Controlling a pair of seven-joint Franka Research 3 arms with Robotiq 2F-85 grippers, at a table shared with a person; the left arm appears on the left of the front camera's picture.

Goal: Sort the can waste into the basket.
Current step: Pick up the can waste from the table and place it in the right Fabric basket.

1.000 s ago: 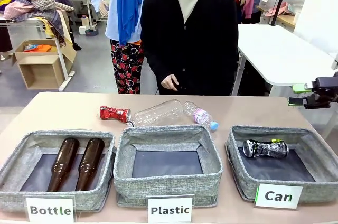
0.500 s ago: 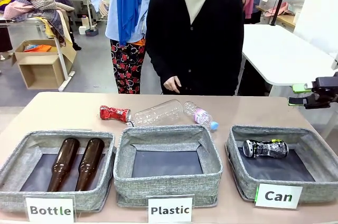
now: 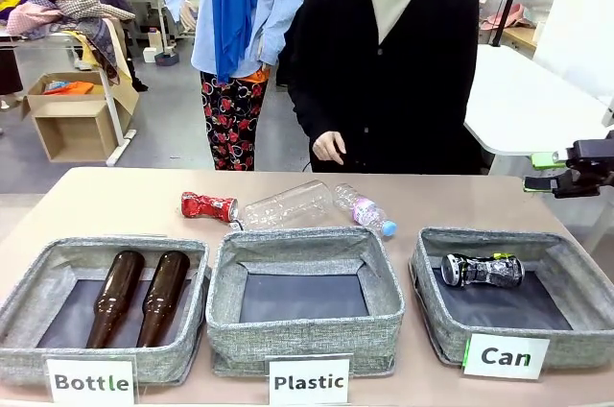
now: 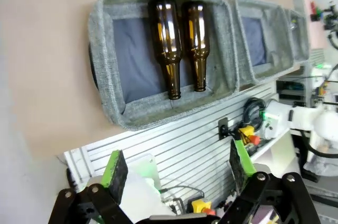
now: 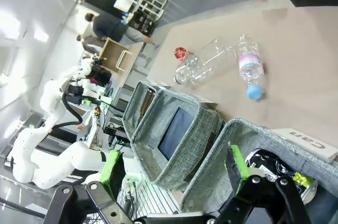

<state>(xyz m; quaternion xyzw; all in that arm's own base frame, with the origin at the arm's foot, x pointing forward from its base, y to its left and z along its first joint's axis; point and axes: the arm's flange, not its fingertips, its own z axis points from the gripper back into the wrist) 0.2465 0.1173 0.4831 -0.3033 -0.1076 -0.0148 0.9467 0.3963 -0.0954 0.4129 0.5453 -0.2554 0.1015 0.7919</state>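
Dented black-and-silver can [image 3: 483, 271] lies in the right grey woven basket [image 3: 578, 347]; our left gripper [image 4: 177, 166] and right gripper [image 5: 174, 167] gape empty.

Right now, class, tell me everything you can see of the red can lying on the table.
The red can is a small metal drink can, red with pale markings and a silvery end, visibly dented. It lies on its side on the tan table, outside every basket, just behind the far left corner of the basket labelled Plastic. Its right end sits against or very near the mouth of a large clear plastic bottle; contact cannot be confirmed. Nothing grips it.
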